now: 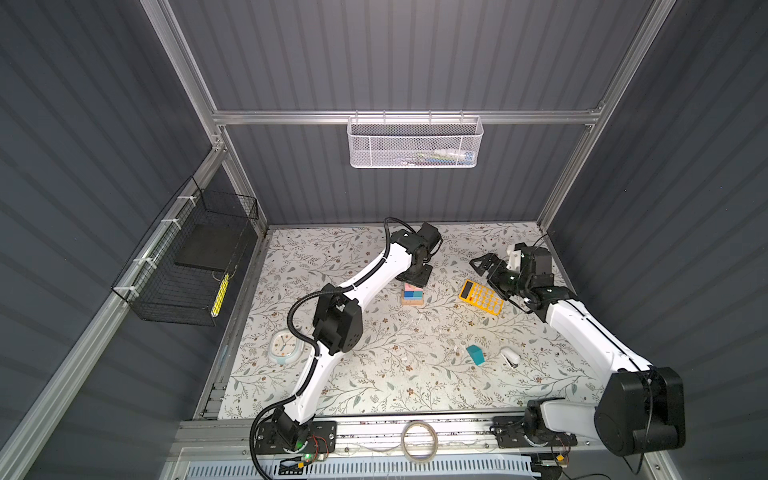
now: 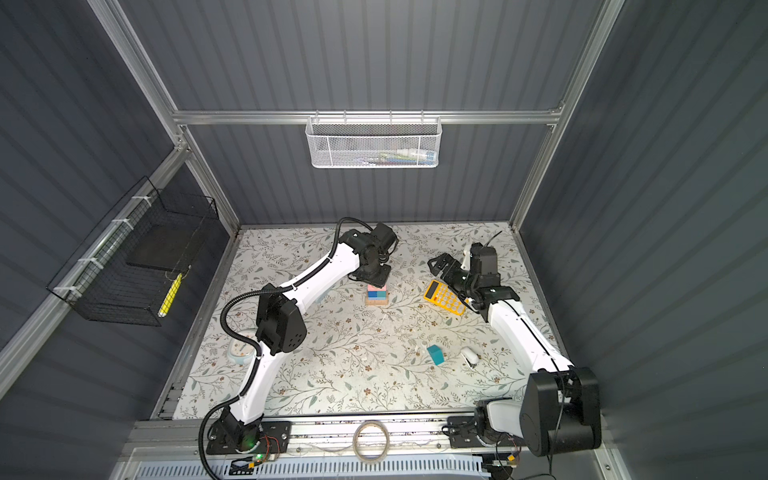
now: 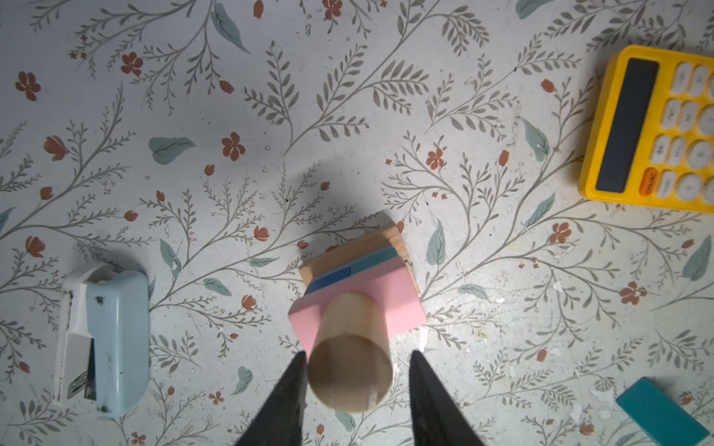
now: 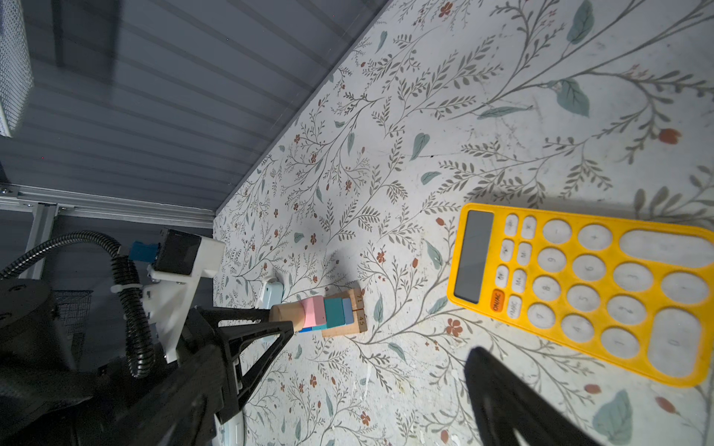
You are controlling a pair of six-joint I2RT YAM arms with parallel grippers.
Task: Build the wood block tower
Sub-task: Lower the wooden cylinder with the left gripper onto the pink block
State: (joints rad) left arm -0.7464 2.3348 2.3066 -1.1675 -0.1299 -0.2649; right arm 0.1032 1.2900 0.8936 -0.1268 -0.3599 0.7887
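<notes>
Plainly, the wood block tower (image 3: 402, 305) stacks tan, blue, teal, pink.

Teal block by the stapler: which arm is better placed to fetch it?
Right, probably. The right end effector is open and empty, with the teal block on that arm's side; the left end effector straddles the wooden cylinder atop the tower.

The yellow calculator (image 4: 579, 285) lies flat on the floral table (image 4: 444, 116) just ahead of the right gripper (image 4: 359, 357), beside its one blurred finger (image 4: 502, 394). Farther ahead, toward its other side, the left gripper (image 4: 280, 320) straddles the tan cylinder (image 4: 286, 317) topping the wood block tower (image 4: 334, 312), on its pink block (image 4: 313, 311).
</notes>
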